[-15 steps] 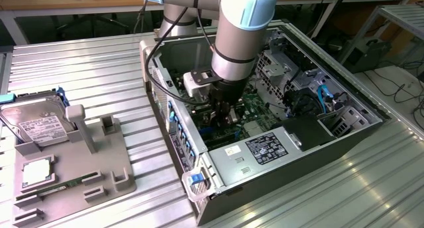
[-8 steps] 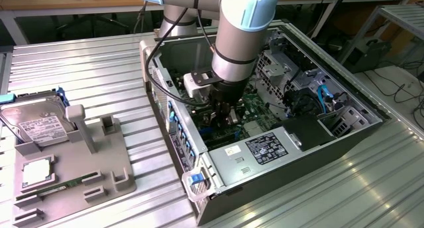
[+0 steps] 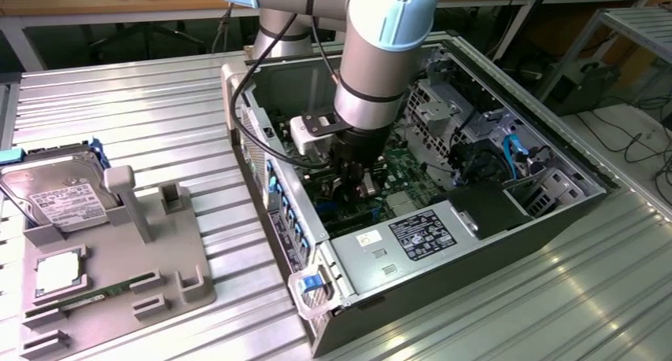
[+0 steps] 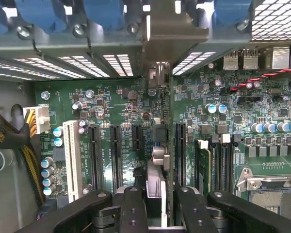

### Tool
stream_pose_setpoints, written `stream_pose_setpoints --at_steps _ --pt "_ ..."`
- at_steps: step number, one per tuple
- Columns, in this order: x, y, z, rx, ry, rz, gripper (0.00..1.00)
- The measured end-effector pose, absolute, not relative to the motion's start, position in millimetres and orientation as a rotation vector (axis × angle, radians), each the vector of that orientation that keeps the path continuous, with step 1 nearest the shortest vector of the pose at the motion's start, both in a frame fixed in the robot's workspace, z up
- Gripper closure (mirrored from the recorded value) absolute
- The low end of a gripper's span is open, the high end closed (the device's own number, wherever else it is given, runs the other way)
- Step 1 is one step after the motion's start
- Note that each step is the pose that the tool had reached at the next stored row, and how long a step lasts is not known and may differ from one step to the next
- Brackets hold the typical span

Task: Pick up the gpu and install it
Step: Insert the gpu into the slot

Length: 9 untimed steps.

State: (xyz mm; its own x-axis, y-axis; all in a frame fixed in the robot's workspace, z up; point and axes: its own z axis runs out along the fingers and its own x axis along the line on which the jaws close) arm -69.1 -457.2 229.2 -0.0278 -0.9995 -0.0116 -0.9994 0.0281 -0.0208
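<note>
At the exterior view's far left, on the ribbed metal bench [image 3: 137, 101], lies a silver hard drive [image 3: 55, 189] with a white label, resting at the upper end of a grey parts holder [image 3: 116, 274]. Lower on that holder sit a square processor chip [image 3: 58, 270] and a narrow green memory stick [image 3: 94, 296] in its slot.

Right of the holder, in the middle of the frame, stands an open computer case [image 3: 420, 243] lying on its side, with blue clips along its near edge and a labelled power supply [image 3: 420, 237] in its lower part. The robot arm [image 3: 378, 54] comes down from the upper middle of the frame into the case. Its claw [image 3: 355, 180] hangs low over the green motherboard [image 3: 404, 160], pinching the gpu [image 3: 352, 184], which shows there as a dark thin card held on edge between the fingers.

In the wrist view the gpu [image 4: 157, 145] runs edge-on up the middle of the frame, its silver bracket end [image 4: 177, 29] reaching the slotted rear wall of the case at the top. The black fingers [image 4: 131, 208] close on the card from both sides at the lower middle. The card stands over the row of black expansion slots [image 4: 116, 155], right of the white slot [image 4: 72, 160] and left of the memory slots [image 4: 218, 165]; whether it is seated in a slot I cannot tell. At far right lies the open processor socket [image 4: 276, 187].
</note>
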Motion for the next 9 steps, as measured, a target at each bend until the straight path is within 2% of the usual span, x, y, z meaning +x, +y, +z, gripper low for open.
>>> stream_pose_setpoints --at_steps 9 --pt "-69.2 -457.0 221.7 -2.175 2.236 -0.01 0.72"
